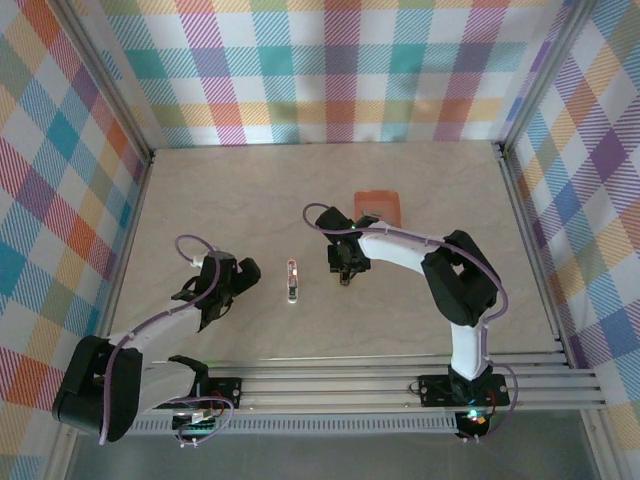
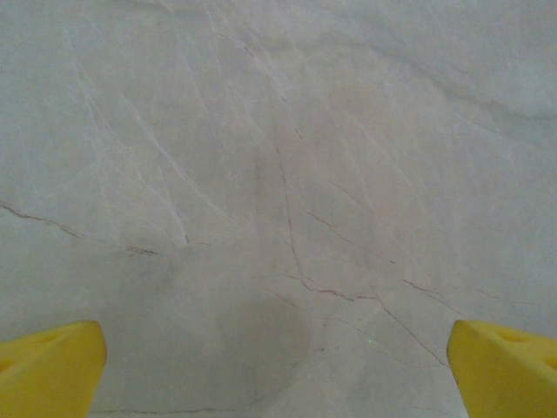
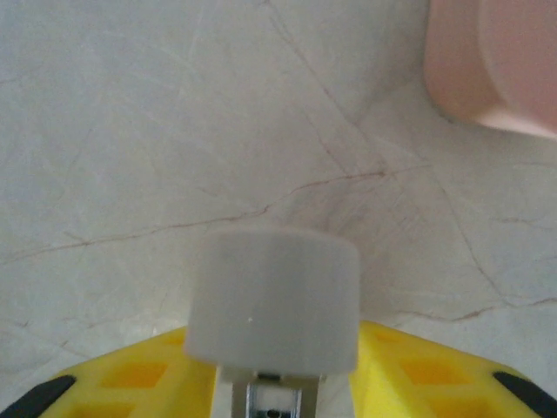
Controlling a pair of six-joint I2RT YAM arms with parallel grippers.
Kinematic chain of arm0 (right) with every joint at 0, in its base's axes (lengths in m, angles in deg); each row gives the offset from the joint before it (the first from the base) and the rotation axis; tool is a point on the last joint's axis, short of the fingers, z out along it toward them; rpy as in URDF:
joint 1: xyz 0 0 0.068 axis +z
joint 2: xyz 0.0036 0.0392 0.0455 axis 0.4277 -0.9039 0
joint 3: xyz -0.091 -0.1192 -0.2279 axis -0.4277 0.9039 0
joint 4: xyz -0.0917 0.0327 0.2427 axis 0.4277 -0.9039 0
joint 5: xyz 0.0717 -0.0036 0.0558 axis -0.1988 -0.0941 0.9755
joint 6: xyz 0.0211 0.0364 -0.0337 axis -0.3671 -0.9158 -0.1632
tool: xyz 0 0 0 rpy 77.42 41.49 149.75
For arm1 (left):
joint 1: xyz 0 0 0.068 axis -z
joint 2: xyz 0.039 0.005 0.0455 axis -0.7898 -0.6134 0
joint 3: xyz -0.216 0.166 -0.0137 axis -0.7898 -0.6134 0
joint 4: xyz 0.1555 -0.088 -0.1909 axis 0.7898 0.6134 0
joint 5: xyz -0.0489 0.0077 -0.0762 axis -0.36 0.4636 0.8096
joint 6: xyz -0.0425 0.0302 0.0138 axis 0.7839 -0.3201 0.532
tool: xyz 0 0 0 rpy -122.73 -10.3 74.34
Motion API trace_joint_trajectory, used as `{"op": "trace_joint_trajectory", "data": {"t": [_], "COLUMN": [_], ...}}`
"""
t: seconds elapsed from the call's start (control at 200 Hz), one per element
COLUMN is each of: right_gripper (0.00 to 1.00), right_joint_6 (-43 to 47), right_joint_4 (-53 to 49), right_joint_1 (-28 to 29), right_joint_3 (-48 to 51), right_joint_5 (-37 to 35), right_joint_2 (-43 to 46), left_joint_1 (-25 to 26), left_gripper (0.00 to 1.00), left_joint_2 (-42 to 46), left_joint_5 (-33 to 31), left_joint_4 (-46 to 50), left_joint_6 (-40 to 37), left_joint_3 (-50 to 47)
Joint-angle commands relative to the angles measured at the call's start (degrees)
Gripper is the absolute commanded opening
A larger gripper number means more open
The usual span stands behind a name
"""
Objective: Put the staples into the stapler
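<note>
Stapler (image 3: 274, 296) sits pinched between the right gripper's (image 3: 274, 387) yellow fingers, near the orange tray (image 1: 378, 206), likely to hold it steady for loading. Left gripper (image 1: 232, 283) hangs wide open over bare table (image 2: 278, 174), near another little stapler (image 1: 292, 281)

We're peering into a robot lab test cell: pastel plaid cloth walls (image 1: 340, 70) on silver aluminium frame posts (image 1: 105, 85) box in a pale marble-patterned tabletop (image 1: 250, 190). Black-and-white robot arms (image 1: 400, 248) sit bolted to a ribbed silver metal rail (image 1: 340, 385).
</note>
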Motion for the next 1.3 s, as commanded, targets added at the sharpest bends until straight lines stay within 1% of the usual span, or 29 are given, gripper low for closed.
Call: {"op": "trace_joint_trajectory", "data": {"t": [0.0, 0.08, 0.205, 0.31, 0.535, 0.68, 0.89, 1.07, 1.295], "right_gripper": [0.40, 0.37, 0.28, 0.25, 0.24, 0.25, 0.25, 0.25, 0.26], "right_joint_6": [-0.81, -1.36, -2.14, -3.22, -8.86, -12.53, -15.09, -14.51, -14.64], "right_joint_4": [-0.88, -0.83, -0.20, -0.37, -1.18, 0.47, 3.72, 4.20, 4.24], "right_joint_1": [0.33, 0.33, 0.67, 2.23, 8.21, 10.89, 12.12, 12.59, 12.68], "right_joint_3": [-2.28, -2.53, -1.96, -2.03, -2.50, -1.75, -1.93, -4.61, -5.46], "right_joint_5": [-1.65, -1.47, -1.80, -3.21, -8.24, -9.18, -5.99, -4.47, -2.90], "right_joint_2": [-2.00, -2.83, -2.71, -1.48, 1.98, 3.24, 0.75, -2.77, -4.77], "left_joint_1": [-1.99, -2.93, -3.77, -4.47, -4.75, -4.75, -4.75, -4.74, -4.73], "left_gripper": [1.00, 1.00, 1.00, 1.00, 1.00, 1.00, 1.00, 1.00, 1.00], "left_joint_2": [-0.09, -0.13, -0.86, -1.71, -1.08, -0.40, 0.64, 1.35, 1.87], "left_joint_5": [2.17, 2.83, 3.31, 4.02, 3.94, 3.92, 3.87, 3.96, 3.98], "left_joint_4": [-1.40, -1.30, -1.02, -1.33, -1.73, -1.75, -1.99, -1.94, -1.74], "left_joint_6": [-2.36, -3.10, -5.11, -6.07, -7.45, -8.11, -7.80, -7.73, -8.00], "left_joint_3": [0.96, 1.24, 2.04, 2.26, 2.16, 1.96, 1.38, 1.00, 0.77]}}
